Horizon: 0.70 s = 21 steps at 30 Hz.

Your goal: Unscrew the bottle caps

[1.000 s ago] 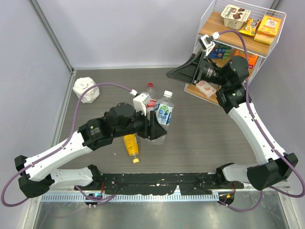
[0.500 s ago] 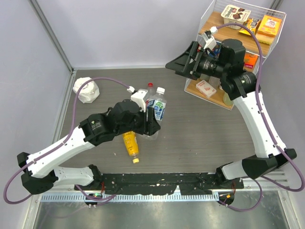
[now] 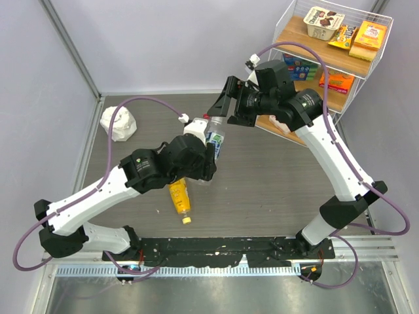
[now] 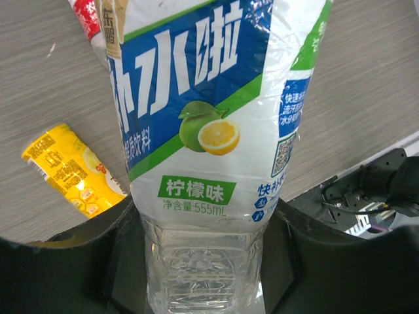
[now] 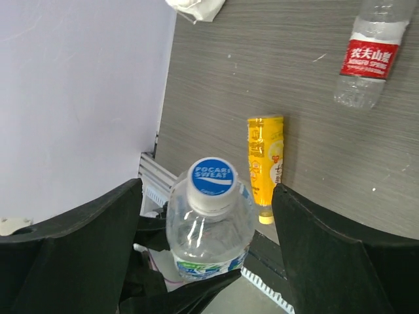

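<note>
The left jaws are clamped on the lower body of the small clear plastic bottle with a blue-white label (image 4: 203,131), evidently to brace it against twisting above the grey bench (image 3: 275,176). The right jaws stand wide open either side of its pale blue-white round screw cap (image 5: 211,178), touching nothing; the cap remains fitted.

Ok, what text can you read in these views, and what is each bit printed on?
"POCARI SWEAT": on the cap of the blue-white bottle.
"水啦", "柠檬味", "净含量:555mL": on that bottle's label.
"农夫山泉", "NONGFU SPRING": on the red-label bottle.
Yellow bottle and shelf boxes: print too small to read.
</note>
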Each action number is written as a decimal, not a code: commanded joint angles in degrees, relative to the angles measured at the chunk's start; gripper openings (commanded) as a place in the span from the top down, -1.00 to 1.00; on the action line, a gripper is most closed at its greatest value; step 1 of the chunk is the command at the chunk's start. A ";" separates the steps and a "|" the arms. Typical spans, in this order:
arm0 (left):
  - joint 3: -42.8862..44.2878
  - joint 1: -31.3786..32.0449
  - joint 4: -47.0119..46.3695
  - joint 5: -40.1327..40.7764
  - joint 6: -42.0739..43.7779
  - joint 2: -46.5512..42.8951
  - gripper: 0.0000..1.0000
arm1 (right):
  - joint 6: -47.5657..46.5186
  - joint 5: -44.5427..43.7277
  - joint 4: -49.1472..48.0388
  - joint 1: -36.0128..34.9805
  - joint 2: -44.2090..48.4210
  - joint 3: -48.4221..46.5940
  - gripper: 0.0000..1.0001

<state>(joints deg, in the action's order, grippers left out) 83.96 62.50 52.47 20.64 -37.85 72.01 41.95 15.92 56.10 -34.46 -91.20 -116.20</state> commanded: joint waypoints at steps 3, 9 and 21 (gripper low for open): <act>4.45 1.57 1.59 5.02 1.02 2.08 1.00 | 0.32 -3.18 0.24 -0.17 0.76 0.27 -0.56; 4.72 1.92 1.23 5.11 1.28 2.70 1.00 | 0.94 -1.51 -2.04 -0.26 0.76 2.56 -0.27; 4.63 2.54 2.11 6.25 1.28 2.35 1.00 | 1.73 0.60 -5.99 -0.26 1.72 4.23 0.94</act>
<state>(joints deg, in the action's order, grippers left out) 86.50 64.40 54.83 25.15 -36.97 75.13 43.42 15.79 54.78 -34.46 -91.24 -112.05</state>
